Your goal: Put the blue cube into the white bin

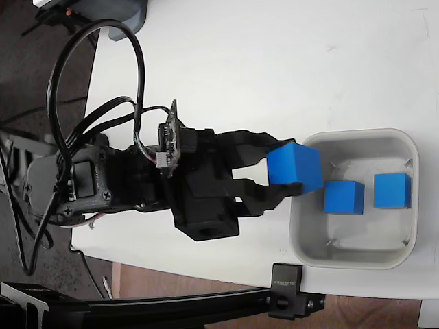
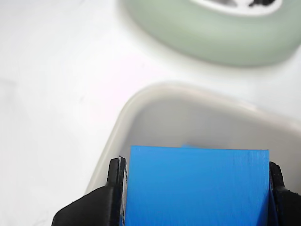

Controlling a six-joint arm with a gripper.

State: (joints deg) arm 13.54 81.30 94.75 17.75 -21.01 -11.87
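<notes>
The two black fingers [image 1: 274,175] pinch the blue cube [image 1: 295,168] between them, one pad on each opposite side; the wrist view shows the fingers [image 2: 115,176] pressed flat against the left and right faces of the cube [image 2: 197,186], which fills the lower part of that picture. In the fixed view the held cube hangs over the left rim of the white bin [image 1: 357,259], partly above the bin's inside and clear of its floor. Two more blue cubes lie in the bin: one [image 1: 343,197] near the middle, just right of the held cube, and another [image 1: 392,190] further right, apart from it. The bin stands on the white desk [image 1: 226,75]. In the wrist view a pale green rounded object [image 2: 221,35] lies on the desk beyond the bin's far rim.
</notes>
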